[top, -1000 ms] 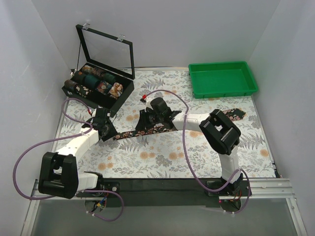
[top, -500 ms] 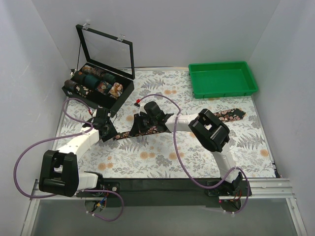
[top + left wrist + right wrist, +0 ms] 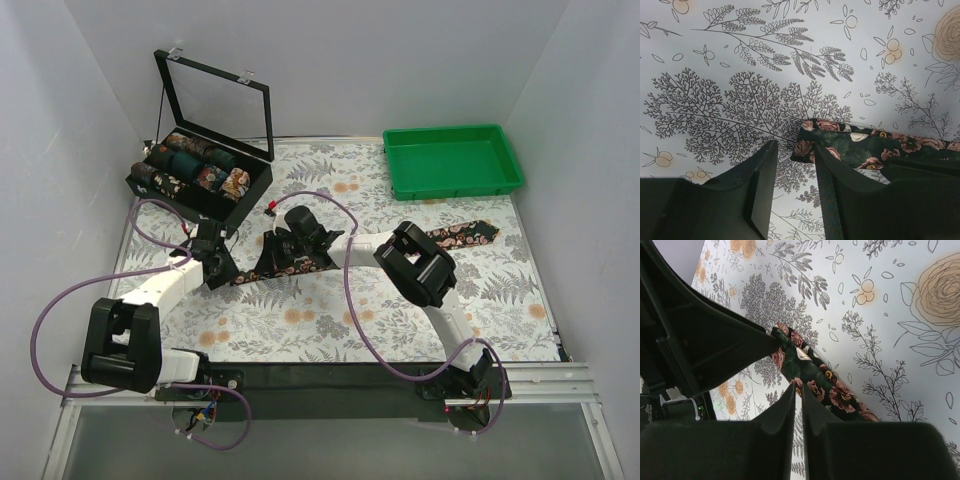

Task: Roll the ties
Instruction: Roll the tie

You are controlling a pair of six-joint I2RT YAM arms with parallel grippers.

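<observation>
Left gripper [image 3: 794, 156] sat low over the left part of the floral table cover [image 3: 330, 325], fingers apart, cover showing through the gap. The narrow end of the flat tie [image 3: 860, 147] lay right at its fingertips. Hard to say whether a fingertip touched the fabric.

Right gripper [image 3: 797, 390] was just to the right of it, on the same tie. Its fingers were nearly together with only a thin slit between them, tips at the tie's edge. Could not tell if cloth was pinched.

The tie ran unrolled from there toward the right, rising slightly to the far side, with its wide end lying well right of both grippers.

Far left stood a black box [image 3: 238, 200] with its clear lid up and rolled ties [image 3: 205, 172] in its compartments. Far right was a green tray [image 3: 452, 185].
</observation>
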